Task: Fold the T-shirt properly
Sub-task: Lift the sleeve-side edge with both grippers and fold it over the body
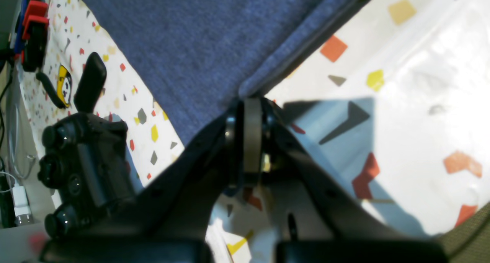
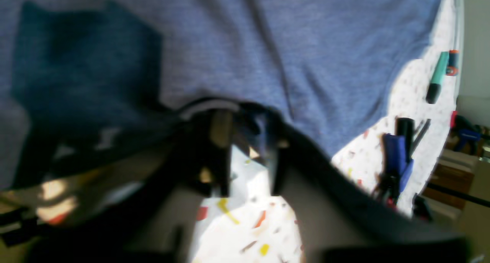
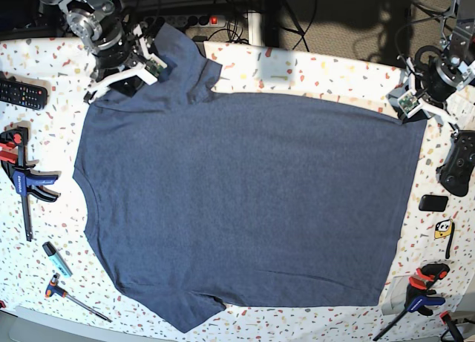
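We see the T-shirt [image 3: 245, 208] spread flat, plain side up, over most of the speckled table [image 3: 312, 75], its hem toward the side where the game controller [image 3: 456, 162] lies and its collar end toward the blue clamp [image 3: 26, 180]. Our left gripper [image 3: 410, 113] sits at the hem corner nearest the controller, its jaws pressed together on the T-shirt's hem edge, as the left wrist view shows. Our right gripper [image 3: 126, 79] is at the far sleeve, across the T-shirt from the controller; its fingers [image 2: 220, 129] straddle the cloth edge, but the blurred view leaves us unable to tell whether they have clamped it
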{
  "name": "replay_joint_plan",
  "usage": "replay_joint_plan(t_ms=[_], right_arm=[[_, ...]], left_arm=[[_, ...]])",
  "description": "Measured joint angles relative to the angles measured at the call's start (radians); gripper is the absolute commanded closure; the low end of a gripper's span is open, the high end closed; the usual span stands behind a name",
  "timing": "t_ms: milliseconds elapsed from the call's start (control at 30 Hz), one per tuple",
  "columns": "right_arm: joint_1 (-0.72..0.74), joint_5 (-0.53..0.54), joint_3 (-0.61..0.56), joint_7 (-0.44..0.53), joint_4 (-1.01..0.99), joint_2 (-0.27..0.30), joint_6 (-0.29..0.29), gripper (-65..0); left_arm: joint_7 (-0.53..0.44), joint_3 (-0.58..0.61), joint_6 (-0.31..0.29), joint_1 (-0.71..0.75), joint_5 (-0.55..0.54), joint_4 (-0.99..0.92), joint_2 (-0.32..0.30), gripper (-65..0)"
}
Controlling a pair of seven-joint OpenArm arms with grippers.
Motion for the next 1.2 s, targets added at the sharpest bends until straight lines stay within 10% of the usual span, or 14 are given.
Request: replay_joint_plan(t_ms=[267, 400, 600, 833, 1200], right_arm=[[-0.002, 0.022, 0.0, 0.0, 0.0, 0.0, -0.006, 0.0], [-0.008, 0.021, 0.0, 0.003, 0.004, 0.005, -0.145, 0.0], [-0.089, -0.027, 0.007, -0.033, 0.093, 0.061, -0.176, 0.0], [-0.257, -0.031, 0.134, -0.033, 0.193, 0.064, -0.23, 0.0], [-0.527, -0.079, 0.215, 0.011, 0.262, 0.067, -0.332, 0.0]], left_arm=[[0.0, 0.0, 0.0, 0.0, 0.0, 0.0, 0.0, 0.0], [0.008, 0.0, 0.0, 0.0, -0.042, 0.0, -0.001, 0.0], [0.023, 0.0, -0.007, 0.03, -0.239, 0.026, -0.037, 0.0], [0.029, -0.02, 0.095, 0.168, -0.323, 0.113, -0.055, 0.0], [-0.019, -0.259, 0.128, 0.395, -0.373, 0.233, 0.055, 0.0]])
